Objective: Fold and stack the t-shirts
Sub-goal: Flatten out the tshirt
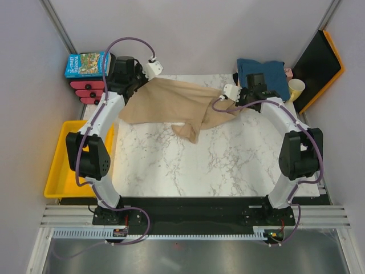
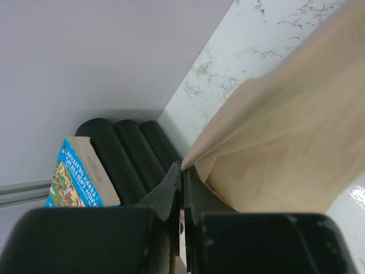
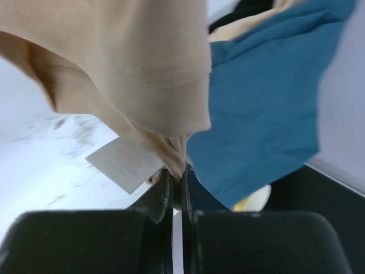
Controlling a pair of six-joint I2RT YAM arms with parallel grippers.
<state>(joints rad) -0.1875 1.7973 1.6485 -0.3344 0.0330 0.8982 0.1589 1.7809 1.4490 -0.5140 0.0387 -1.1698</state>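
Note:
A tan-beige t-shirt (image 1: 171, 105) hangs stretched across the far half of the marble table (image 1: 228, 165), held up at both ends. My left gripper (image 1: 138, 81) is shut on its left corner (image 2: 197, 157), the jaws pressed together on the cloth. My right gripper (image 1: 240, 98) is shut on a bunched fold of the same shirt (image 3: 142, 63), beside its white label (image 3: 122, 162). A teal-blue t-shirt (image 1: 262, 73) lies at the back right, just behind the right gripper; it fills the right of the right wrist view (image 3: 262, 108).
A blue picture-covered book (image 1: 86, 64) sits on a small black chest with red drawers (image 1: 88, 90) at the back left. A yellow tray (image 1: 63, 165) hangs off the table's left side. A pale yellow cup (image 1: 295, 89) and a black-and-orange tray (image 1: 319, 65) stand at the back right.

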